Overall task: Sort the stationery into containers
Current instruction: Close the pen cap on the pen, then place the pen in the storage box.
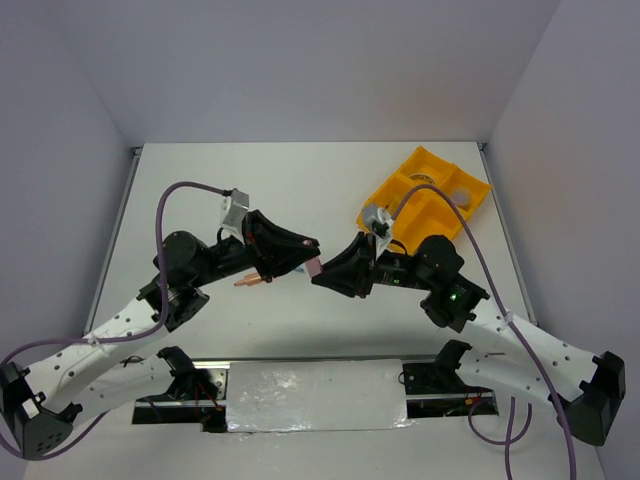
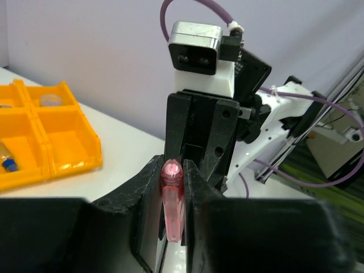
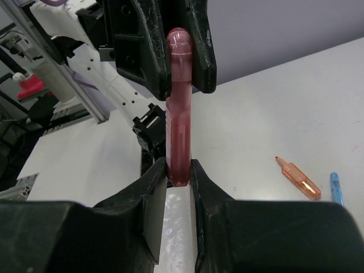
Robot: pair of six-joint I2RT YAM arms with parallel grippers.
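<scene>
**Fingers of both my grippers closed on one pink stick**

Above the middle of the white table (image 1: pixel 300 180), closer to its near edge than its far one, my left gripper (image 2: pixel 172 168) and my right gripper (image 3: pixel 178 170) meet tip to tip. Between them is the short translucent pink plastic stick (image 3: pixel 179 108). My left fingers (image 2: pixel 149 193) press against both sides of one end. My right fingers (image 3: pixel 207 193) clamp the other end. Both grips hold the stick clear of the table, and it bridges from one gripper to the other.

Below my left gripper, a little toward the left edge, a short translucent orange stick (image 1: pixel 248 281) lies flat on the table. My right wrist camera shows a short blue stick (image 3: pixel 336 188) just beside it, not touching it.

Further off, the bright yellow-orange plastic tray of four square compartments (image 2: pixel 74 156) sits near the far right corner, turned at an angle to the table edges. One compartment holds a grey-white round piece (image 2: pixel 50 99). Another holds a clear pen-like piece with a blue end (image 2: pixel 7 161).
</scene>
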